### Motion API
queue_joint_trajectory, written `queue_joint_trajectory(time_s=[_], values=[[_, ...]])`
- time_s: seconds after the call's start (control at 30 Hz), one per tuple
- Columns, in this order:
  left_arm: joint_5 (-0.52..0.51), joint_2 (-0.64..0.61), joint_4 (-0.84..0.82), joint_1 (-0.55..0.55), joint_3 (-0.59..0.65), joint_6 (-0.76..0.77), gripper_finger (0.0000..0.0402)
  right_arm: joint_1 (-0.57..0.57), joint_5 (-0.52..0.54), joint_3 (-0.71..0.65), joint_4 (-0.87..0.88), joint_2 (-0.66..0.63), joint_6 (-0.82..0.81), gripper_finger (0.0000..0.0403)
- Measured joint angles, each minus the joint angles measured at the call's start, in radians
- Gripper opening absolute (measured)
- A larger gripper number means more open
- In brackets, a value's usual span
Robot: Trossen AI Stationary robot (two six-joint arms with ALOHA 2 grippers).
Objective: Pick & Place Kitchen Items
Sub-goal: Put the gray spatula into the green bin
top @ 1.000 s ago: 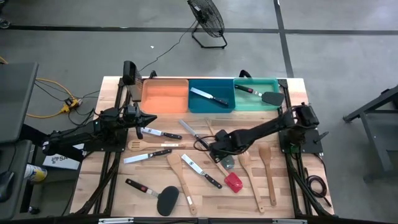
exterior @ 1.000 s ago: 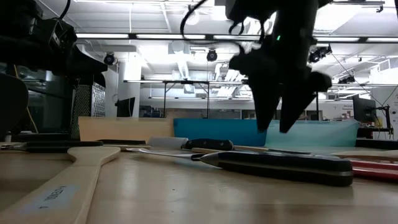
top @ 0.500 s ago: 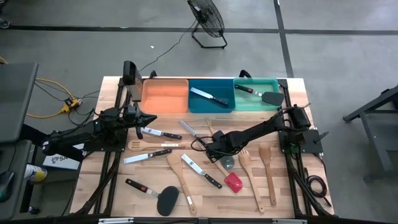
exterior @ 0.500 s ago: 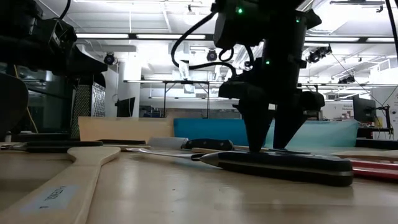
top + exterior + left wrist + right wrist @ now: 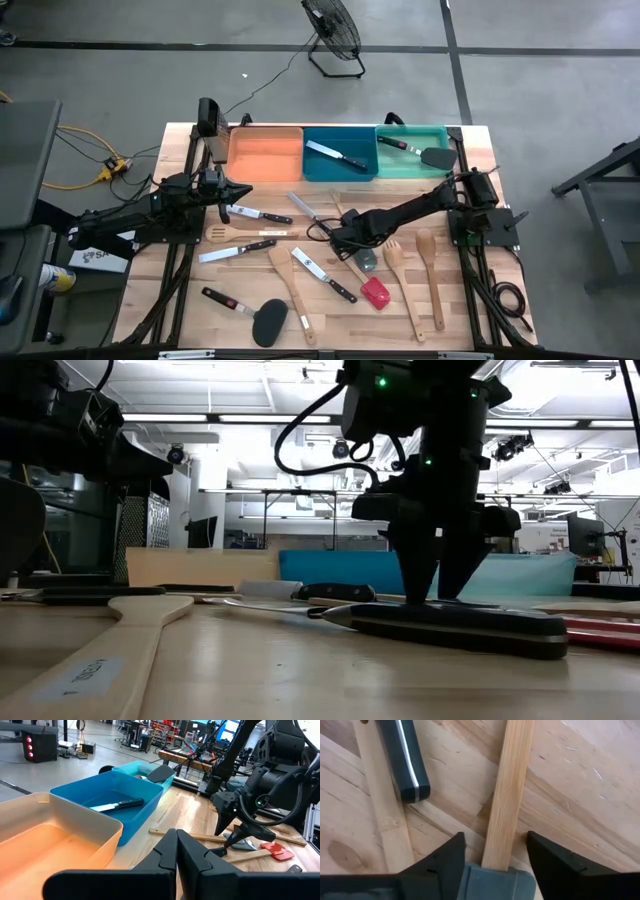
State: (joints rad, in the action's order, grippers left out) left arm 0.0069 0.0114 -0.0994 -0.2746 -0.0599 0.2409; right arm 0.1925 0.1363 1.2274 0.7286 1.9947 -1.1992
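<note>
Knives, wooden spoons and turners lie scattered over the wooden table (image 5: 190, 300). My right gripper (image 5: 340, 238) (image 5: 434, 596) points down at the table's middle. Its fingers straddle the wooden handle (image 5: 507, 795) of a grey-headed turner (image 5: 367, 260), just where the handle meets the grey head (image 5: 497, 880). The fingers are apart. A black knife handle (image 5: 402, 757) and another wooden handle (image 5: 382, 815) lie beside them. My left gripper (image 5: 176, 851) (image 5: 240, 190) hovers shut at the table's left, holding nothing. My right gripper comes from above with one finger (image 5: 445, 860) on each side of the turner's handle, across it, next to the grey head. Narrow gaps show beside the wood. Whether the fingers touch the grey neck between them I cannot tell. The turner lies flat on the table.
Along the far edge stand an orange bin (image 5: 265, 152), a blue bin (image 5: 340, 170) holding a knife, and a green bin (image 5: 412, 135) holding a black turner. A black-handled knife (image 5: 450, 628) lies just in front of my right gripper. A red-headed turner (image 5: 375, 292) lies nearby.
My right gripper has come down from above the utensils until its fingertips reach the table on either side of the grey-headed turner's handle. Its fingers have drawn slightly closer together. The turner has stayed where it was.
</note>
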Motion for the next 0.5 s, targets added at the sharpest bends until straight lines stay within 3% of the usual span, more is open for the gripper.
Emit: queue_joint_trajectory(time_s=[0.4, 0.5], values=[[0.0, 0.0, 0.0, 0.0, 0.0, 0.0, 0.0, -0.001, -0.02, 0.0, 0.022, 0.001, 0.039, 0.0064], [0.0, 0.0, 0.0, 0.0, 0.0, 0.0, 0.0, -0.001, -0.023, 0.0, 0.022, 0.001, 0.059, 0.0054]])
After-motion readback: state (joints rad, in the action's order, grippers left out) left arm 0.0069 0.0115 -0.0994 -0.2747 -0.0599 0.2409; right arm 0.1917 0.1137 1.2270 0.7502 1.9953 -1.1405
